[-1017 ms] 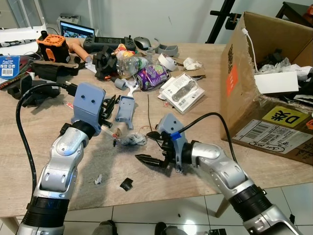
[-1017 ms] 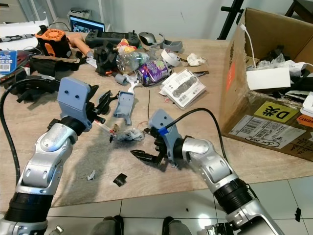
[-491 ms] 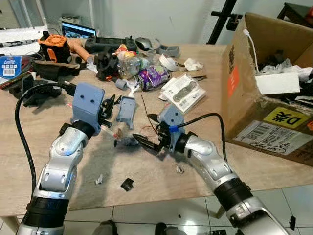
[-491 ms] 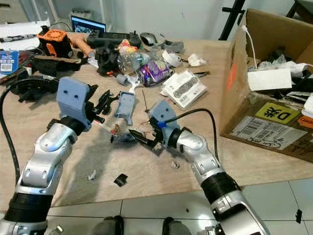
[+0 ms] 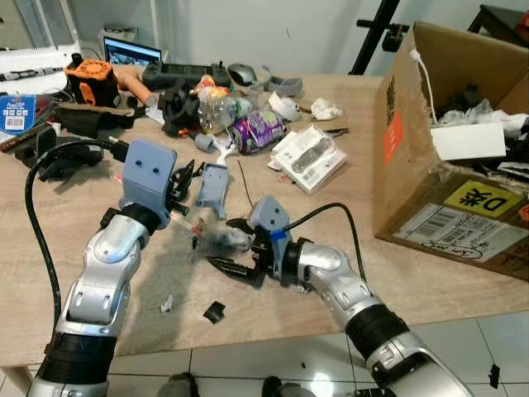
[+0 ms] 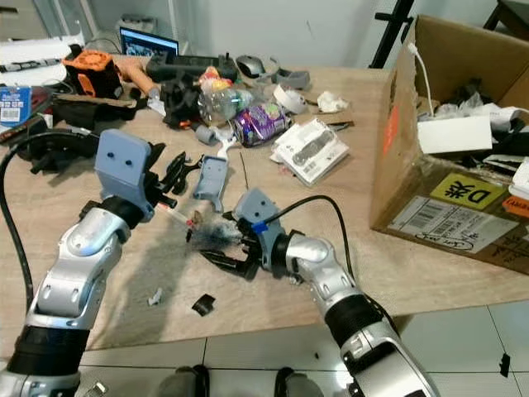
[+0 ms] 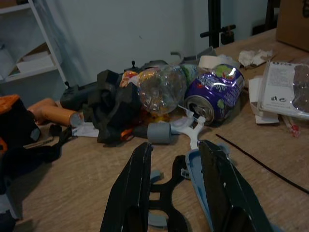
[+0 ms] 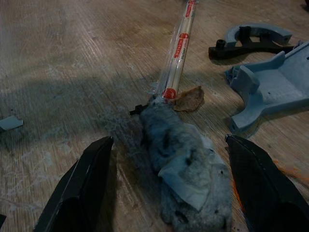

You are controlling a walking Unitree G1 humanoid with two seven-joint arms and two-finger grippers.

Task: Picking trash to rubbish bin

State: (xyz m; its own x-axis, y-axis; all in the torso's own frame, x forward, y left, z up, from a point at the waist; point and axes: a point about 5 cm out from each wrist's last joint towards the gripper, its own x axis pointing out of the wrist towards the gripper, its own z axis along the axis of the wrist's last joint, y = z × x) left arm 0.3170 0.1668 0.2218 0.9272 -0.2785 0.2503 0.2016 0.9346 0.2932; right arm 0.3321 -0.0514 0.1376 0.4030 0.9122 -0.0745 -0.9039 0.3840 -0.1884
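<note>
- Right gripper (image 5: 232, 251) rests low on the table (image 5: 331, 273), fingers spread wide around the grey tissue wad (image 8: 186, 166) (not yet pinched).
- Left gripper (image 7: 174, 186) hovers parted, empty.
- Further off, a purple can (image 5: 258, 130).

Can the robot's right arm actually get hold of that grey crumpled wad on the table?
Probably yes. The right gripper is open, one black finger on each side of the grey wad. A wrapped straw touches the wad's far end.
</note>
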